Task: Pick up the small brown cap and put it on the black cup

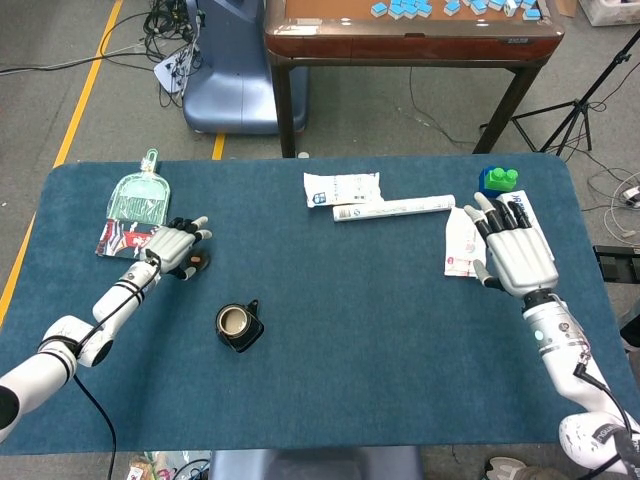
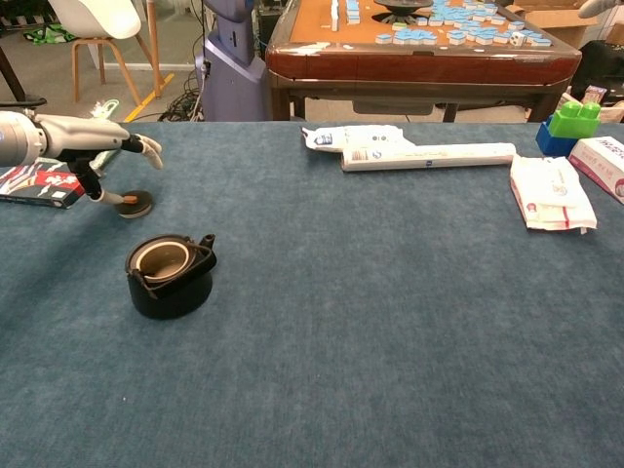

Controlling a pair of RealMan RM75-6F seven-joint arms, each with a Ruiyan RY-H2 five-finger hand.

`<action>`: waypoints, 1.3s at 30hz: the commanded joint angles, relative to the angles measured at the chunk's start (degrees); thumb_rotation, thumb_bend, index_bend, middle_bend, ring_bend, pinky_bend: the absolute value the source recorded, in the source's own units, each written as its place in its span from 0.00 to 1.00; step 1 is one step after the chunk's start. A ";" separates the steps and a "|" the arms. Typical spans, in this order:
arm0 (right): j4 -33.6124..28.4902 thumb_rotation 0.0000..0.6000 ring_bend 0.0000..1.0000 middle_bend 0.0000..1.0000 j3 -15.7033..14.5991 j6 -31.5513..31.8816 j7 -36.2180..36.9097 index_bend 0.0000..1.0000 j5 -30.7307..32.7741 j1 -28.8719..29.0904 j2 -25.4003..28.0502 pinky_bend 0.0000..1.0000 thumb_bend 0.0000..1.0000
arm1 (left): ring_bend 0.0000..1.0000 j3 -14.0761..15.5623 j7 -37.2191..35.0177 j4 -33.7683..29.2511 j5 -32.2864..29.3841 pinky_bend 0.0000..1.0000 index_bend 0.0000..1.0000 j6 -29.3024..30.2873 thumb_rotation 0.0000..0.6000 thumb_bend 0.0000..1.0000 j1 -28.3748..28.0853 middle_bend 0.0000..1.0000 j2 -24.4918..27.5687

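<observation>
Brown cap [image 2: 133, 203] sits on the desk [image 2: 390, 322] w/ our left hand [image 1: 175, 246] over it, a fingertip touching, not yet gripping. Cap's low & flat, so fingers may slip, pushing it further from the black cup [image 2: 170, 275]. Right hand [image 1: 515, 252] spread, empty. No labels readable
</observation>
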 commanded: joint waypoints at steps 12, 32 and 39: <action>-0.33 1.00 0.00 0.00 -0.57 0.08 -1.48 0.01 0.85 0.93 -0.98 0.00 0.42 | 0.00 2.26 -4.20 3.72 2.39 0.00 0.16 2.53 1.00 0.32 1.20 0.00 -2.05; 1.33 1.00 0.00 0.00 -1.22 -0.86 -1.94 0.01 2.36 2.12 -2.07 0.00 0.42 | 0.00 4.66 -10.55 9.08 4.85 0.00 0.17 1.88 1.00 0.32 0.64 0.00 -4.50; 2.22 1.00 0.00 0.00 -1.30 -1.52 -1.60 0.01 2.67 2.56 -2.28 0.00 0.42 | 0.00 5.74 -13.34 11.96 5.79 0.00 0.17 1.25 1.00 0.32 0.46 0.00 -5.88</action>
